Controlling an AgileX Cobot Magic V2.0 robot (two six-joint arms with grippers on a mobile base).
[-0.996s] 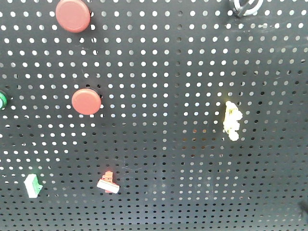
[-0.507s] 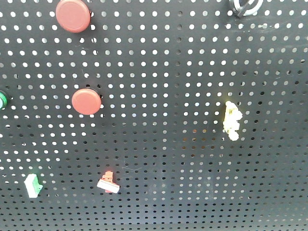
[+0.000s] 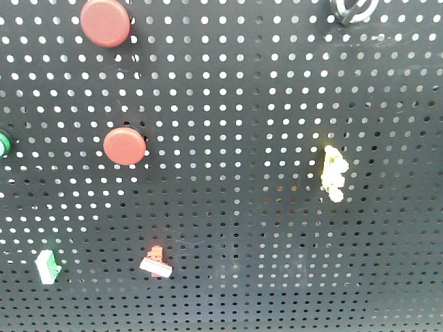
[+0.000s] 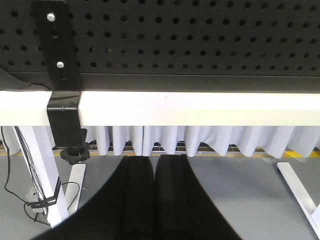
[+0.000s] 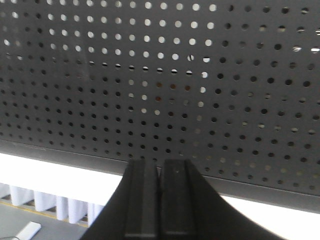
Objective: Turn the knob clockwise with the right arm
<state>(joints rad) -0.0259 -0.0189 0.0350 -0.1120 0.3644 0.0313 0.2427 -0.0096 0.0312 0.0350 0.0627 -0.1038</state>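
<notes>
Pegboard [image 3: 235, 207] fills the front view, with bare perforated panel between its scattered fittings. Along its lower edge runs a white rail [image 4: 200, 107]. Both the right gripper [image 5: 161, 200] and left gripper [image 4: 155, 195] have fingers pressed together, holding nothing, near that bottom edge. The knob [image 3: 353, 10] sits cropped at the upper right corner.

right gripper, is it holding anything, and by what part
Nothing is held. The right gripper is shut and empty below the pegboard, and the left gripper is shut and empty too.

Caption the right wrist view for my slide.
Right gripper, fingers together, faces the lower pegboard; no knob in view.
</notes>
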